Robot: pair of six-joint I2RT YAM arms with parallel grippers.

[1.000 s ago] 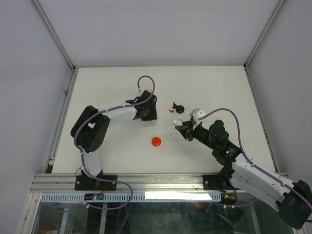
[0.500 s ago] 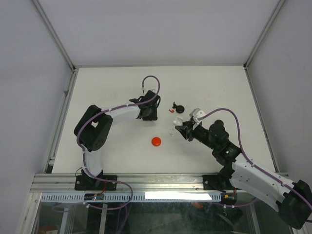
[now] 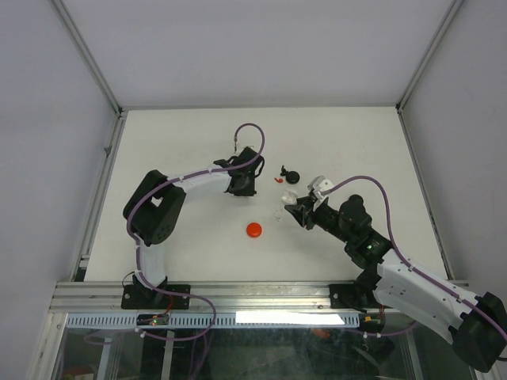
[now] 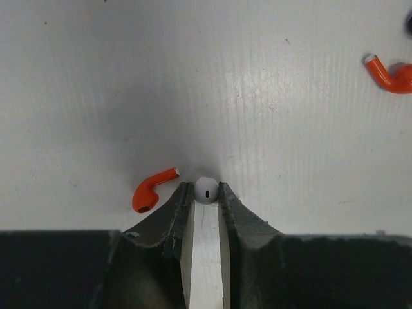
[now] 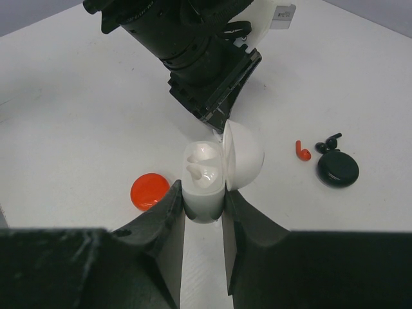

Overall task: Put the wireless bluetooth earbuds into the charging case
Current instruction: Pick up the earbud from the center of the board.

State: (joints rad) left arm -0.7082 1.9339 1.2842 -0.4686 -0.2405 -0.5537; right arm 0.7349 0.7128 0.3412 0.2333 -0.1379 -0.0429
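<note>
White earbud (image 4: pixel 206 191) pinched between left gripper (image 4: pixel 206 188) fingertips.

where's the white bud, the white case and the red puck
white bud (image 4: pixel 206 190): left wrist view, round head
white case (image 5: pixel 203 194): right wrist view, front of open base
red puck (image 5: pixel 149 192): right wrist view, top face

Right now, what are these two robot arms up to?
The left gripper is pinching a white earbud on the table, with a red earbud lying just beside it. The right gripper holds a white charging case with its lid open. A red case and a black case sit untouched nearby.
</note>
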